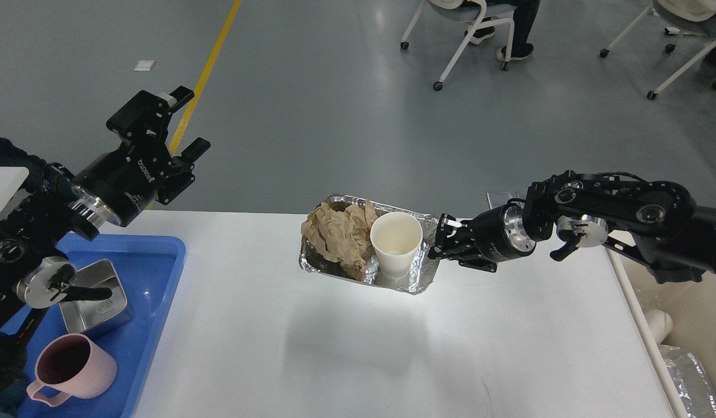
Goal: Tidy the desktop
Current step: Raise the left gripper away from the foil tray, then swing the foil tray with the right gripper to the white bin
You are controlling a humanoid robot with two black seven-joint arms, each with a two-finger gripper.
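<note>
The white desktop (pixel 393 360) fills the lower view. A foil tray (pixel 422 277) holds a crumpled brown paper (pixel 337 238) and a white paper cup (pixel 396 244). My right gripper (pixel 442 239) is shut on the tray's right rim, and the tray's shadow falls well below it on the desktop. My left gripper (pixel 190 121) is open and empty, raised high above the desktop's far left corner, well away from the foil tray.
A blue plastic tray (pixel 161 255) at the left holds a metal box (pixel 97 296) and a pink mug (pixel 73 366). A cream bin (pixel 654 322) with another foil tray (pixel 689 377) stands off the right edge. Chairs (pixel 468 35) stand on the floor behind.
</note>
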